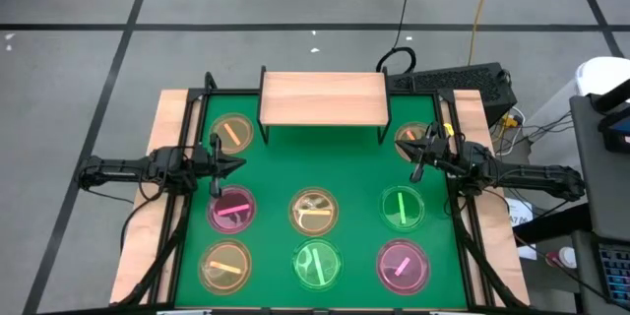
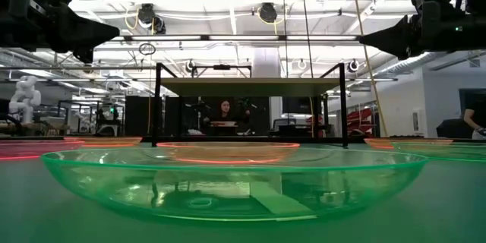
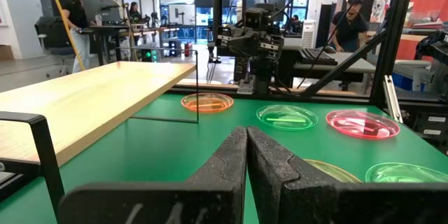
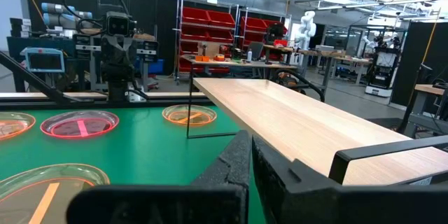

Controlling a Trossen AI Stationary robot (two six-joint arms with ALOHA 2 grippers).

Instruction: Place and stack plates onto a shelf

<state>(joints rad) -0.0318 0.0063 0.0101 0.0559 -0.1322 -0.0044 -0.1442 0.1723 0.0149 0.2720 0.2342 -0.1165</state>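
Observation:
Several translucent plates lie flat on the green table in a grid: orange (image 1: 232, 133), pink (image 1: 232, 208), yellowish (image 1: 314, 211), green (image 1: 403, 207), orange (image 1: 225, 264), green (image 1: 316, 263), pink (image 1: 402, 265). Another orange plate (image 1: 411, 140) lies partly under my right arm. The light-wood shelf (image 1: 323, 98) stands bare at the far edge on black legs. My left gripper (image 1: 239, 165) hovers shut above the table's left side, between the orange and pink plates. My right gripper (image 1: 417, 165) hovers shut on the right side. In the low view both grippers hang high above the plates (image 2: 235, 182).
Black frame posts (image 1: 209, 84) and a wooden border (image 1: 173, 108) edge the table. A keyboard (image 1: 453, 81) and cables lie beyond the far right corner. People stand in the room behind (image 3: 348, 24). Green surface shows between the plates and in front of the shelf (image 3: 84, 101).

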